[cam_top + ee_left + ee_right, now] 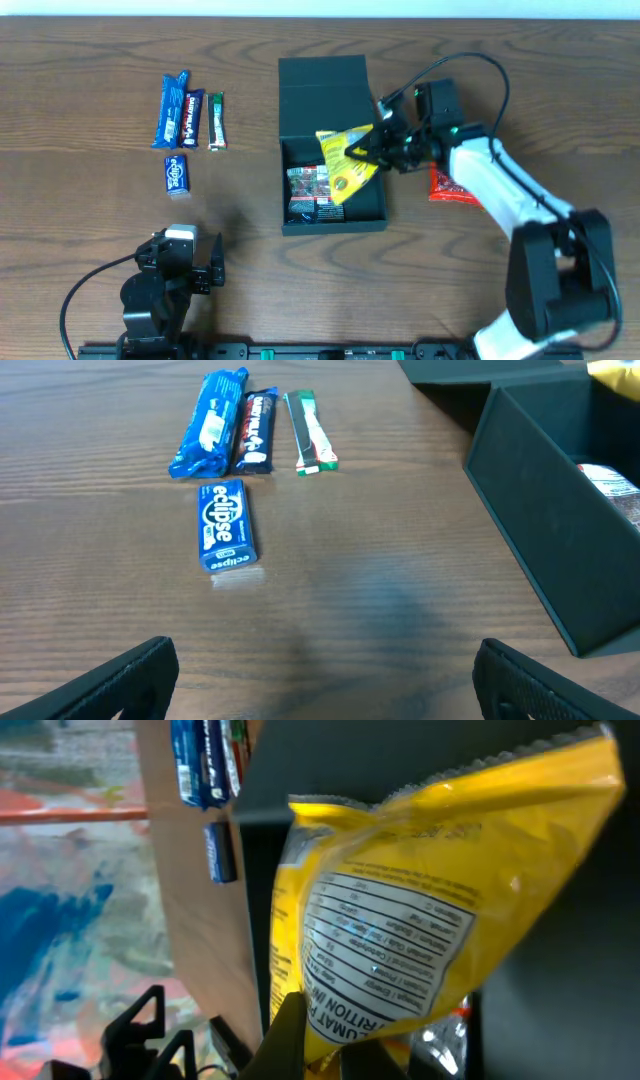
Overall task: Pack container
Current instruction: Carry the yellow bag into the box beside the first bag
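Note:
The container (322, 86) is a dark box lying open mid-table with its flap lid folded back, and a red-and-black snack packet (309, 190) lies inside. My right gripper (366, 152) is shut on a yellow snack packet (345, 162), which it holds tilted over the box's right half. In the right wrist view the yellow packet (420, 910) fills the frame, its lower edge pinched in my right gripper (340, 1040). My left gripper (196, 262) stands open and holds nothing near the front left edge. In its wrist view it (325, 680) hovers over bare table, with the container wall (540, 530) to the right.
Left of the box lie a blue bar (175, 110), a dark bar (194, 115), a green-and-white stick (215, 120) and a blue Eclipse pack (177, 174). The same Eclipse pack (225, 525) shows ahead of my left fingers. A red packet (455, 188) lies under my right arm.

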Controlling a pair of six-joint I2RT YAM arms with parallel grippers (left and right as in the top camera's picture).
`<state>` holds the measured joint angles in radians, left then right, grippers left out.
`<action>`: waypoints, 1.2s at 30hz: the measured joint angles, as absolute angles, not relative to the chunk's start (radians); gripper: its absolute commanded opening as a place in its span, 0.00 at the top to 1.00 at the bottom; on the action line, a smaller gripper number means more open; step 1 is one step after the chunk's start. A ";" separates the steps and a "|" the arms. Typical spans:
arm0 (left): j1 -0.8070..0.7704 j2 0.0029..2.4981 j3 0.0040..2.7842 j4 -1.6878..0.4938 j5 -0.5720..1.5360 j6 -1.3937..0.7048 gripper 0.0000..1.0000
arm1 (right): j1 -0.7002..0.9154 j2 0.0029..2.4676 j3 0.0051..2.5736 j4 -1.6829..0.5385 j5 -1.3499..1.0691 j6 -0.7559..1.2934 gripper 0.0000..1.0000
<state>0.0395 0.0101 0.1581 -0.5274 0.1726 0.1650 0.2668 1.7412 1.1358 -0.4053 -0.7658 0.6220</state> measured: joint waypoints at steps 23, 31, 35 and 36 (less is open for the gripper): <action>0.039 0.010 0.158 -0.527 0.172 0.165 0.05 | 0.331 1.637 1.044 -0.389 -0.597 0.762 0.01; 0.039 0.010 0.158 -0.527 0.172 0.165 0.05 | 0.331 1.635 1.050 -0.389 -0.596 0.727 0.01; 0.039 0.010 0.158 -0.527 0.172 0.165 0.05 | 0.330 1.583 1.098 -0.430 -0.566 0.640 0.75; 0.039 0.010 0.158 -0.527 0.172 0.165 0.05 | 0.330 1.565 1.114 -0.445 -0.557 0.616 0.94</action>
